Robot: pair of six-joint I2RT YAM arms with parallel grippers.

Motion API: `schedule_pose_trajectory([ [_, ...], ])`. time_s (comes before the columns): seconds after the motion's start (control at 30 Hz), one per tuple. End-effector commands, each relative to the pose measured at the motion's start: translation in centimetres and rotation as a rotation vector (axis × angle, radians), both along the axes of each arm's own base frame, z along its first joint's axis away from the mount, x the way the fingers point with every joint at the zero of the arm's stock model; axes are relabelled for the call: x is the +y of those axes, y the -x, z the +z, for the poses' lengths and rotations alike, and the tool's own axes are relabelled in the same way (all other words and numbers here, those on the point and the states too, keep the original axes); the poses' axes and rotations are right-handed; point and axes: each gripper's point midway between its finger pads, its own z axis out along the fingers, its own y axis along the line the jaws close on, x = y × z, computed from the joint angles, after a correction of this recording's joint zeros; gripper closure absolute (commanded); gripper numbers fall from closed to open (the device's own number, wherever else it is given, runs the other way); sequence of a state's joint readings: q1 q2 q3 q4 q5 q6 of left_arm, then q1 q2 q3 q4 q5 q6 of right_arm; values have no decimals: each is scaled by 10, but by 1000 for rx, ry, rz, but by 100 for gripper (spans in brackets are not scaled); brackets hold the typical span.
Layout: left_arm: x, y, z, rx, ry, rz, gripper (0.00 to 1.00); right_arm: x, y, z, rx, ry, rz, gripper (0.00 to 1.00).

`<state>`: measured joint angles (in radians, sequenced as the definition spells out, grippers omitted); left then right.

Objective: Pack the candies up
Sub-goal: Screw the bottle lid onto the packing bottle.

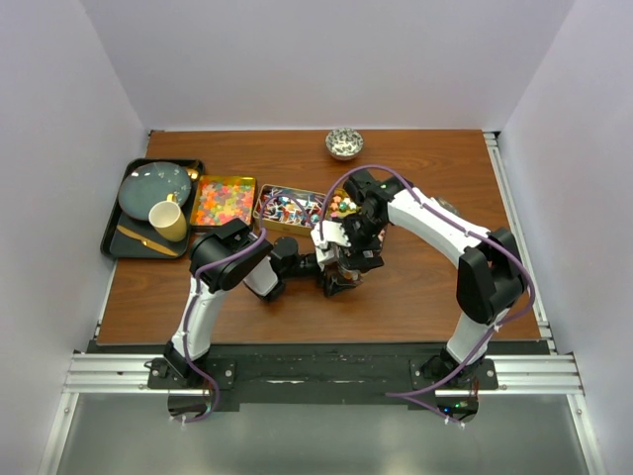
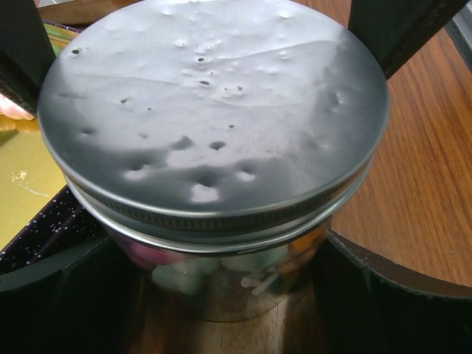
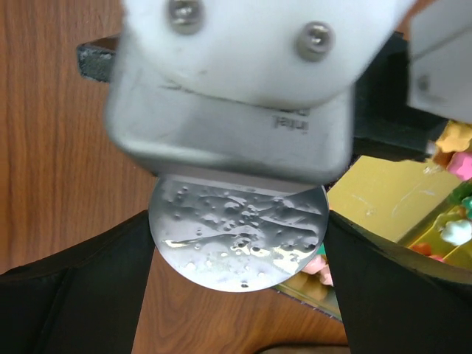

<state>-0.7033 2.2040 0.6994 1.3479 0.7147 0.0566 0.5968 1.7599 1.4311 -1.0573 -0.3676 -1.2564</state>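
gripping jar (image 2: pixel 221 276) on wood table (image 1: pixel 415 297), left gripper (image 2: pixel 212 44); right gripper (image 3: pixel 237 247) straddles lid (image 2: pixel 214 118), grip unclear; white walls (image 1: pixel 326 59).

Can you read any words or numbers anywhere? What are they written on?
"intel": upside down on the silver camera box over the jar's lid.
Candy wrappers: print too small to read.
Lid, mug, bowl: no writing shows.
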Motion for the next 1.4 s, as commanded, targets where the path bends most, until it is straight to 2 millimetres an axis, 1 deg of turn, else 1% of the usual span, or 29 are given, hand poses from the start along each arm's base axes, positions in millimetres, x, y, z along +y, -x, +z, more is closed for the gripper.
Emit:
schedule_pose_trajectory([
  [0.0,20,17,-63,169,-178,28,100,1,6,1,48,-13,-191,14],
  [0.03,21,16,-64,169,-178,31,100,2,7,-1,53,-15,-225,14],
  [0.1,21,16,-63,170,-177,33,100,-1,16,-5,101,-10,-323,14],
  [0.13,21,16,-63,169,-177,33,100,0,13,-6,90,-20,-354,14],
  [0.17,21,16,-63,168,-177,35,100,0,15,-7,109,-24,-438,15],
  [0.23,21,16,-63,170,-177,35,100,0,16,-8,115,-42,-519,15],
  [0.27,22,16,-63,170,-178,36,100,-2,22,-13,148,-33,-596,16],
  [0.33,21,16,-63,169,-178,36,100,-1,18,-9,127,-66,-687,17],
  [0.37,21,17,-63,170,-177,33,100,-7,23,-15,142,-44,-771,17],
  [0.43,21,17,-63,170,-177,33,100,-10,23,-16,138,-47,-844,17],
  [0.57,20,18,-64,170,-179,32,100,-11,29,-18,181,-48,-982,13],
  [0.6,21,18,-64,168,-180,31,100,-5,31,-15,210,-68,-972,11],
  [0.63,21,18,-64,168,-182,31,100,-4,34,-12,222,-69,-966,3],
  [0.67,21,18,-63,164,-182,30,100,0,32,-4,220,-92,-940,1],
  [0.73,22,19,-64,166,-184,30,100,-4,30,5,202,-81,-937,1],
  [0.77,21,19,-65,169,-185,27,100,-3,23,18,174,-102,-927,1],
  [0.8,21,19,-64,167,-184,24,100,-6,19,24,165,-108,-932,1],
  [0.83,21,19,-64,166,-184,25,100,-9,23,29,184,-98,-927,1],
  [0.87,21,19,-64,167,-184,24,100,-9,18,41,171,-117,-906,1],
  [0.9,20,20,-64,168,-185,22,100,-12,17,46,181,-118,-902,1],
  [0.93,21,20,-64,168,-184,22,100,-13,27,51,232,-113,-873,1],
  [0.97,21,20,-65,171,-186,21,100,-12,23,62,218,-139,-812,1],
  [1.03,20,20,-64,171,-182,19,100,-15,22,67,231,-135,-759,1],
  [1.07,19,20,-64,172,-178,15,100,-9,16,79,222,-182,-704,1],
  [1.13,18,21,-65,177,-179,12,100,-5,16,79,254,-187,-616,1],
  [1.17,19,20,-65,177,-178,14,100,0,13,84,219,-220,-475,1],
  [1.2,19,20,-65,175,-179,14,100,1,13,84,212,-221,-420,1],
  [1.27,18,21,-63,173,-176,11,100,3,5,76,148,-217,-289,1],
  [1.37,19,21,-63,172,-177,9,100,1,0,61,50,-146,-118,1],
])
